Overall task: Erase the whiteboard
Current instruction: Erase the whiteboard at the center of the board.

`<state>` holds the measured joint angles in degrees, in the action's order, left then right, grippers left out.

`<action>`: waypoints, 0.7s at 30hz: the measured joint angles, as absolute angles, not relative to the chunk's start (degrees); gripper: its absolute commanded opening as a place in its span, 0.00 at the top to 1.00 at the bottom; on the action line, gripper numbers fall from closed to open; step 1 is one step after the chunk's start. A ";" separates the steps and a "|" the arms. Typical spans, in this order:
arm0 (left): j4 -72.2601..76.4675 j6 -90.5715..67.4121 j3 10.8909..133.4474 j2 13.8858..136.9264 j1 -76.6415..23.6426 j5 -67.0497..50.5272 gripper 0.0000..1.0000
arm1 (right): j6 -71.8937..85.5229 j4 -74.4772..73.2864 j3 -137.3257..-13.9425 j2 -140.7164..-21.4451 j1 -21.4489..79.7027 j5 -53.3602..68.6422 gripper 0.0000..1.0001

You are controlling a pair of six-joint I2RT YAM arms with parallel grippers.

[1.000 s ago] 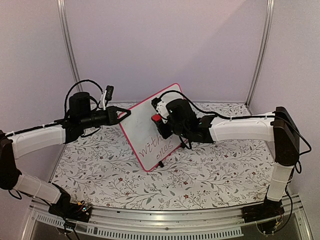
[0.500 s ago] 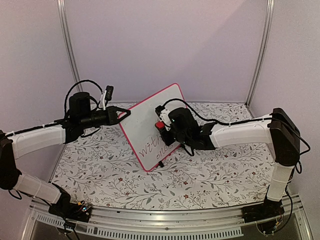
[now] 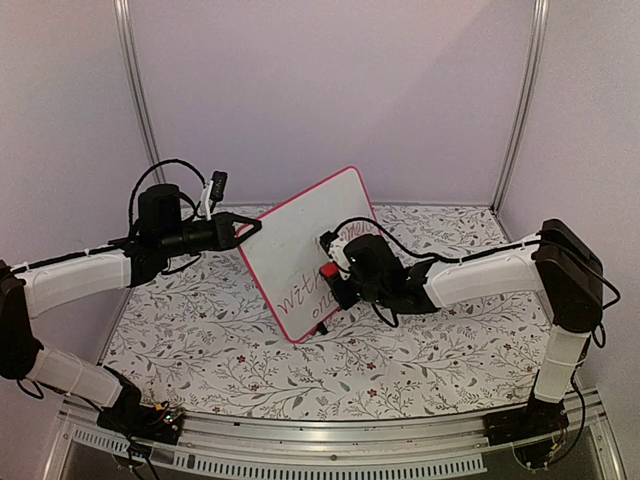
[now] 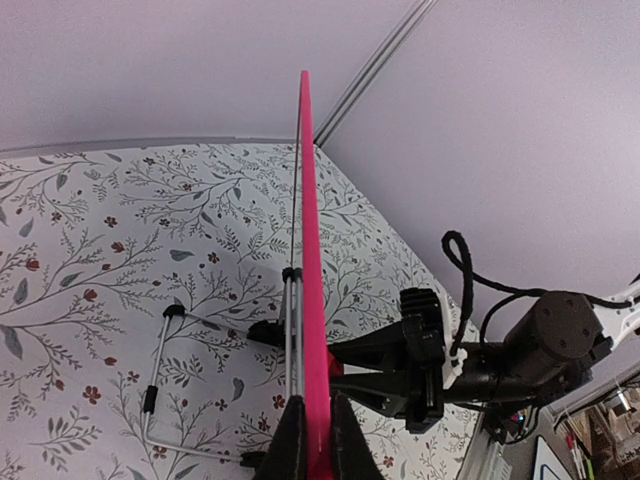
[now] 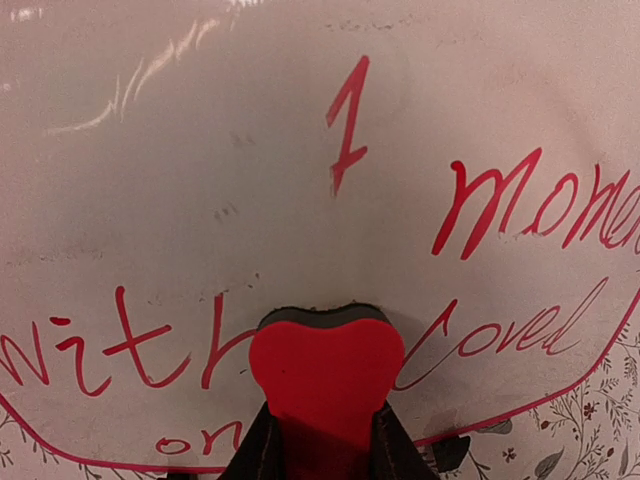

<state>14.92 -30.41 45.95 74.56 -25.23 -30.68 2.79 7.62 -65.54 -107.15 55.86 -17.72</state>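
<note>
My left gripper [image 3: 252, 227] is clamped on the pink left edge of the whiteboard [image 3: 300, 235], which stands tilted near the middle of the table [image 3: 200, 340], toward its back edge. Red writing crosses its lower part. My right gripper [image 3: 333, 280] pinches a red heart-shaped eraser [image 5: 325, 360], pressed against that writing.
</note>
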 measured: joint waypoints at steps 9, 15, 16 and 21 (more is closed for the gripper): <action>15.00 -30.22 45.95 74.56 -25.23 -30.76 1.00 | 2.33 6.68 -66.13 -107.11 56.14 -17.41 0.76; 15.07 -30.22 45.95 74.56 -25.23 -30.76 1.00 | 0.73 4.16 -71.02 -107.13 56.29 -16.78 0.76; 15.07 -30.22 45.95 74.56 -25.23 -30.79 1.00 | 0.34 4.10 -72.03 -107.15 56.31 -16.67 0.76; 15.05 -30.28 45.95 74.56 -25.23 -30.79 1.00 | -1.17 4.19 -75.94 -107.81 56.36 -16.16 0.76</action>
